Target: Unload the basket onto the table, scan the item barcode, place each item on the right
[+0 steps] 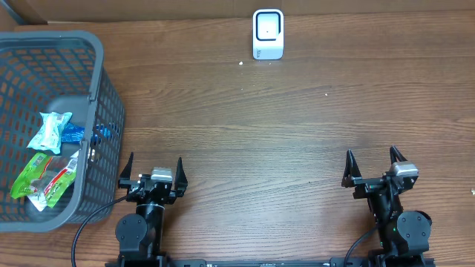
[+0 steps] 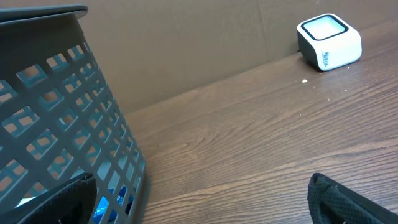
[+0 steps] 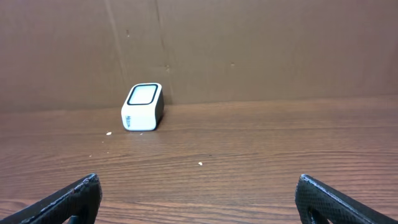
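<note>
1. Wood-grain table (image 1: 297, 148) with a brown cardboard wall (image 3: 249, 50) along its far edge, that's what you had in front of you.
2. Your grey plastic basket (image 1: 96, 67) sat at the far left of the table, and the items were all inside it: a green packet (image 1: 30, 178), a pale teal packet (image 1: 52, 127) and a red-and-white packet (image 1: 63, 178), piled together. I couldn't make out a barcode on any of them.
3. The white scanner (image 1: 268, 33) stood at the back of the table, roughly centre, right by the cardboard and well apart from the basket.
4. Your left gripper (image 1: 154, 160) was at the near edge, just beside the basket's near right corner, jaws spread wide and holding nothing.
5. Your right gripper (image 1: 371, 154) was at the near edge on the other side, also spread wide with nothing between the fingers. Its wrist camera looked across the table at the scanner.
</note>
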Available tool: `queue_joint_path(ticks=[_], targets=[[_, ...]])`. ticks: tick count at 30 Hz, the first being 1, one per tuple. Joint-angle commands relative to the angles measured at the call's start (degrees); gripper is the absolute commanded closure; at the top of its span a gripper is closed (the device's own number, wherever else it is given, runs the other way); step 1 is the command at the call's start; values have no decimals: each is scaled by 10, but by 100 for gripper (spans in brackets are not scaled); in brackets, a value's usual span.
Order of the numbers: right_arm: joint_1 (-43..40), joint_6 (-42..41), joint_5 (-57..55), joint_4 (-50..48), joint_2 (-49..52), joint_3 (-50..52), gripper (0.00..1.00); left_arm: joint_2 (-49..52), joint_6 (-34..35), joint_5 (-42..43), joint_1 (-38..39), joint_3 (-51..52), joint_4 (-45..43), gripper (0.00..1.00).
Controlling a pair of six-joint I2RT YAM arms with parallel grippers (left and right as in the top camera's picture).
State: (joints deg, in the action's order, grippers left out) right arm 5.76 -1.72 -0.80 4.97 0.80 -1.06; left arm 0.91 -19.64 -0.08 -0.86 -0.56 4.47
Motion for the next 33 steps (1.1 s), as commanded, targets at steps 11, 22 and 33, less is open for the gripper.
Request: queue_joint_path(ticks=[11, 22, 33], targets=[[3, -19, 39, -68, -6, 6, 0, -6, 55, 124, -2, 3, -27, 1], [3, -53, 110, -75, -6, -53, 0, 3, 162, 175, -2, -95, 1, 0], [3, -26, 174, 0, 27, -194, 0, 224, 171, 175, -2, -379, 135, 0]])
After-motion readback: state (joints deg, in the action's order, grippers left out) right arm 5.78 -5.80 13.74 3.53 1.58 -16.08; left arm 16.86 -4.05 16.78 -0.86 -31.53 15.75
